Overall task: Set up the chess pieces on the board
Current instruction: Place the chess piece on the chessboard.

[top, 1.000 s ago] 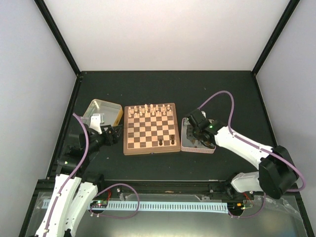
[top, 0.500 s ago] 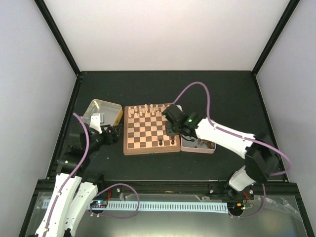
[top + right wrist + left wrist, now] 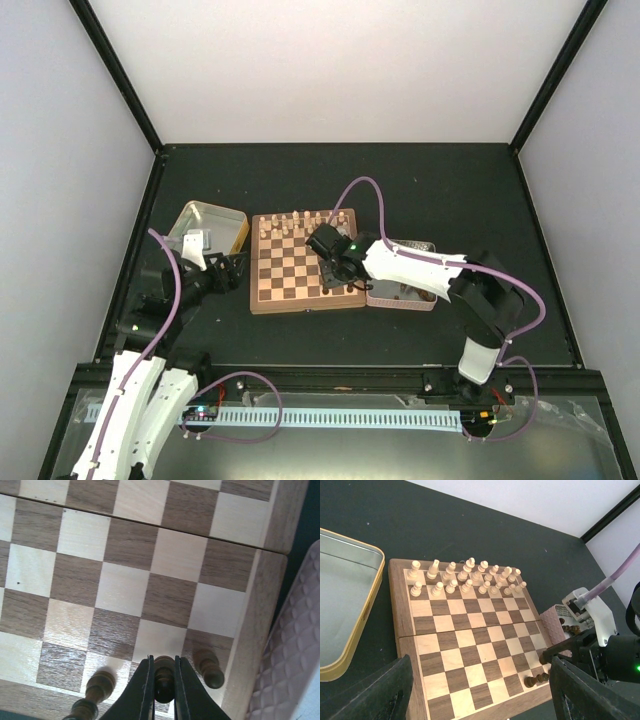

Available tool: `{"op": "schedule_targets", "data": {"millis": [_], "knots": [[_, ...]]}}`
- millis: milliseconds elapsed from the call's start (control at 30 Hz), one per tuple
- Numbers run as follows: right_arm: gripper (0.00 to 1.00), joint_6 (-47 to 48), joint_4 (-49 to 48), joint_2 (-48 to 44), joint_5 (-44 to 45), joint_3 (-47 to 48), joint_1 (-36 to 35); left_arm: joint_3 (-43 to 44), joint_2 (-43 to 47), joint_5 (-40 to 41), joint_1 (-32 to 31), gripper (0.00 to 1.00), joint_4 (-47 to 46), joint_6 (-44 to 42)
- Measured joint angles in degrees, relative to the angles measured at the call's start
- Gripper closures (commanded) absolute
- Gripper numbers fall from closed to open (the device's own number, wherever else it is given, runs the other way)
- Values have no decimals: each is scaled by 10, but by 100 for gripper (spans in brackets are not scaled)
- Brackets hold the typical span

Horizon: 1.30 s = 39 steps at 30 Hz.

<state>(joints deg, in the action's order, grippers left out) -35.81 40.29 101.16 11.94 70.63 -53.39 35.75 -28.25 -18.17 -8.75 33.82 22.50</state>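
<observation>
While the right tool [image 3: 163,666] is clenched on a dark chess piece [image 3: 164,679], it stands over the near right corner of the board [image 3: 125,555], between two other dark pieces [image 3: 209,666] that stand on the squares there. Cream pieces [image 3: 470,577] fill the two far rows. The left tool [image 3: 233,270] hangs released just left of the board, near the gold tin [image 3: 200,228] on the tabletop [image 3: 300,180].
</observation>
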Motion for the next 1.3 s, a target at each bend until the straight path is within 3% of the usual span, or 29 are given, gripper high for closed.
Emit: {"op": "schedule_targets", "data": {"millis": [600,933,1133,1300], "knots": [[92,10,-13,38,10,11,-7,0,0,0,0,23,0,0],[74,11,-13,39,9,12,-7,0,0,0,0,23,0,0],[70,9,-3,27,12,30,-7,0,-1,0,0,23,0,0],[69,8,-4,-39,35,34,-2,0,-4,0,0,23,0,0]]}}
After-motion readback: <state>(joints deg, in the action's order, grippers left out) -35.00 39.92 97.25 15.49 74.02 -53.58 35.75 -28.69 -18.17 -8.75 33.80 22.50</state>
